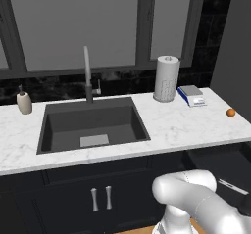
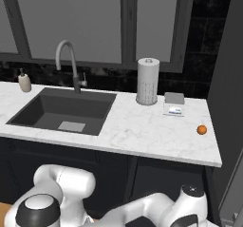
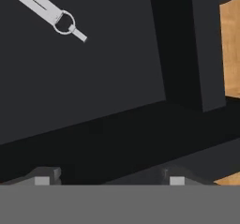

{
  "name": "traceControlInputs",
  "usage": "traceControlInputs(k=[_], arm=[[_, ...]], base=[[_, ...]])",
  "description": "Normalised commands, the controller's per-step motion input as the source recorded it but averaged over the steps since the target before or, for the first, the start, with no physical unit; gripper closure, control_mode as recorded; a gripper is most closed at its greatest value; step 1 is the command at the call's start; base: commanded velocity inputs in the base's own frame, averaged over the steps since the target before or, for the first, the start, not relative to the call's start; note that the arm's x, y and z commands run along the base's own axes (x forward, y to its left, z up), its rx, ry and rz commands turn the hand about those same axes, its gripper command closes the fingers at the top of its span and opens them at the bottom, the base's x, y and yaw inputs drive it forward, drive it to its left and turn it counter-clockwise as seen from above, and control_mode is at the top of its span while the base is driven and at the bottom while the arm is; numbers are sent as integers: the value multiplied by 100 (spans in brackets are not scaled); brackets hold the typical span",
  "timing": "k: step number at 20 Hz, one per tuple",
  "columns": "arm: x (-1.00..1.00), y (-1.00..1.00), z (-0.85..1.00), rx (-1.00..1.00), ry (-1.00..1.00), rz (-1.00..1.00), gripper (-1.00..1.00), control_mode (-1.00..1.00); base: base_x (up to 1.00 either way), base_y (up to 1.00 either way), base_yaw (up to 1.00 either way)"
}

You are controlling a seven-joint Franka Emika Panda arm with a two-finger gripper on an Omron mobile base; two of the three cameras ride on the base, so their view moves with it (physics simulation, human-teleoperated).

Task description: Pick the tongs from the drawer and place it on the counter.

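Two finger tips at the bottom of the hand view stand wide apart, gripper [image 3: 109, 180] released, nothing between them. Tongs [image 3: 44, 11] lie on the dark floor of the drawer [image 3: 93, 82], top left of that view, ring end nearest; well apart from the fingers. Base views give the counter [image 1: 171, 125] instead: sink [image 1: 93, 125], faucet [image 1: 87, 76], towel roll [image 1: 166, 79], scale [image 1: 192, 95], orange [image 1: 231, 112], soap bottle [image 1: 24, 102]. No writing legible anywhere.
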Motion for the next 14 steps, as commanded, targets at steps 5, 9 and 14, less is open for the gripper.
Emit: traceControlInputs(k=[5, 9, 14], arm=[[-1, 0, 0, 0, 0, 0, -100, -100], [21, 0, 0, 0, 0, 0, -100, -100], [47, 7, 26, 5, 0, 0, -100, -100]], base=[[0, 0, 0], [0, 0, 0], [0, 0, 0]])
